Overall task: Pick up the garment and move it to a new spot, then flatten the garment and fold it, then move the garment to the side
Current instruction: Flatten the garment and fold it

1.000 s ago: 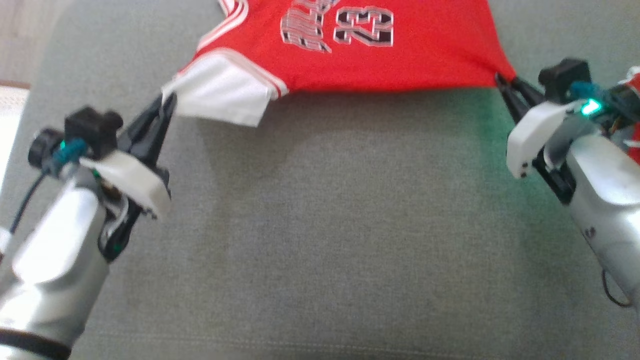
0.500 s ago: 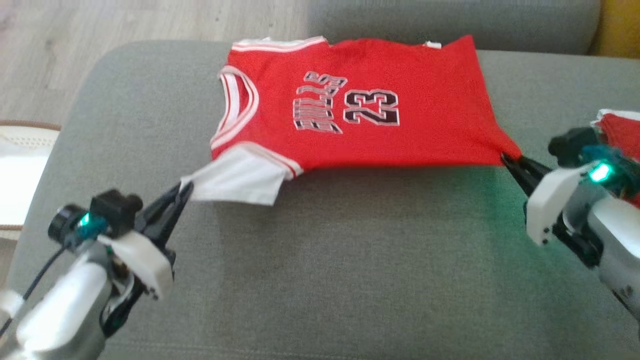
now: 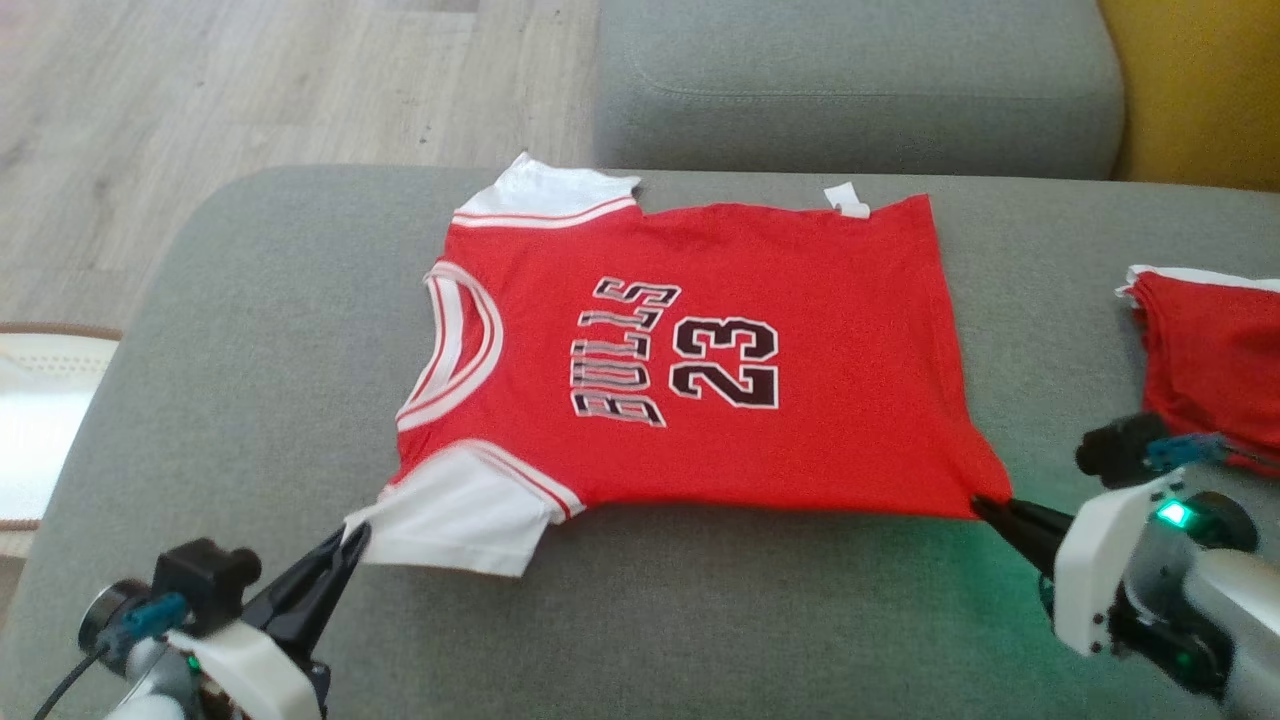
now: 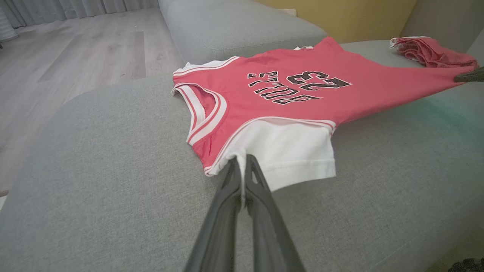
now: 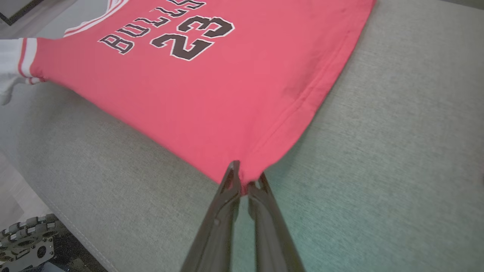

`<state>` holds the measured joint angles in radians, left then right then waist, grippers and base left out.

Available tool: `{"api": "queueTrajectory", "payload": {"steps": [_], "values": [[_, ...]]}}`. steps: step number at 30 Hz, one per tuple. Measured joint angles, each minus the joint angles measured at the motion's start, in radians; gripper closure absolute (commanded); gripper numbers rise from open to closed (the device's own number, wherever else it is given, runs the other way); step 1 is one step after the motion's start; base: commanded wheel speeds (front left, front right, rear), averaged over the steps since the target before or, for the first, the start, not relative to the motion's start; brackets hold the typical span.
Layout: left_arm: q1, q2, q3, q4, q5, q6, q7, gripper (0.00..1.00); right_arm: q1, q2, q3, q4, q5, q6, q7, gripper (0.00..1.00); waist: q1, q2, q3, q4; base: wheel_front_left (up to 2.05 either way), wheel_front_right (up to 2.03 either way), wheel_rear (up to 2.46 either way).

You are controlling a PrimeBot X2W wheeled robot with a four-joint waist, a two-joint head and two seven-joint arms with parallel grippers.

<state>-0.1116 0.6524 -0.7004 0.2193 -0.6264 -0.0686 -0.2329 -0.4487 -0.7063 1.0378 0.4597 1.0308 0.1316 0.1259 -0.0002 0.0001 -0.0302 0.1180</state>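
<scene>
The jersey [image 3: 700, 350], red with white sleeves and a black "BULLS 23" print, lies face up and spread out on the middle of a grey seat cushion [image 3: 700, 620]. Its long axis runs across the head view. The banded neck opening [image 3: 450, 350] points to the robot's left and the hem [image 3: 945, 350] to the robot's right, so the print reads sideways. One white sleeve [image 3: 545, 190] lies at the far edge. The other sleeve [image 3: 460, 520] lies at the near edge. A small white label [image 3: 846, 200] sticks out at the far hem corner.

The left gripper [image 3: 355, 535] has its two dark fingers pressed together on the outer corner of the near sleeve, which is drawn to a point at the tips. The right gripper [image 3: 985, 505] likewise pinches the near hem corner, where the cloth bunches between the closed fingers. The near edge of the jersey runs taut between these two grips and casts a soft shadow on the cushion beneath it.

Beyond the hem, well apart from the jersey, a second red garment [image 3: 1210, 360] lies crumpled at the right end of the seat cushion. A further grey cushion block [image 3: 850, 90] stands behind the seat. Pale wooden floor [image 3: 250, 80] lies to the far left, and a yellow surface [image 3: 1200, 90] rises at the far right.
</scene>
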Motion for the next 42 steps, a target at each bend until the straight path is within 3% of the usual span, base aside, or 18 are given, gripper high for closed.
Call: {"api": "queueTrajectory", "payload": {"steps": [7, 18, 42], "values": [[0.012, 0.031, 0.02, -0.1, -0.01, 0.042, 0.021, 1.0, 0.009, -0.036, -0.08, -0.058, -0.023, 0.0, 0.04, 1.0, 0.0, 0.0, 0.023, -0.01, 0.0, 0.0, 0.0], [-0.112, 0.034, 0.041, -0.106, -0.006, 0.049, 0.056, 1.0, -0.022, 0.006, -0.219, -0.084, -0.076, 0.0, 0.181, 1.0, 0.0001, -0.0001, 0.114, -0.019, 0.0, 0.0, 0.0], [-0.476, -0.074, -0.008, 0.201, 0.046, -0.039, 0.089, 1.0, -0.13, 0.154, -0.416, -0.021, -0.188, 0.0, 0.365, 1.0, 0.0002, -0.0001, 0.264, -0.04, 0.0, 0.0, 0.0]]}}
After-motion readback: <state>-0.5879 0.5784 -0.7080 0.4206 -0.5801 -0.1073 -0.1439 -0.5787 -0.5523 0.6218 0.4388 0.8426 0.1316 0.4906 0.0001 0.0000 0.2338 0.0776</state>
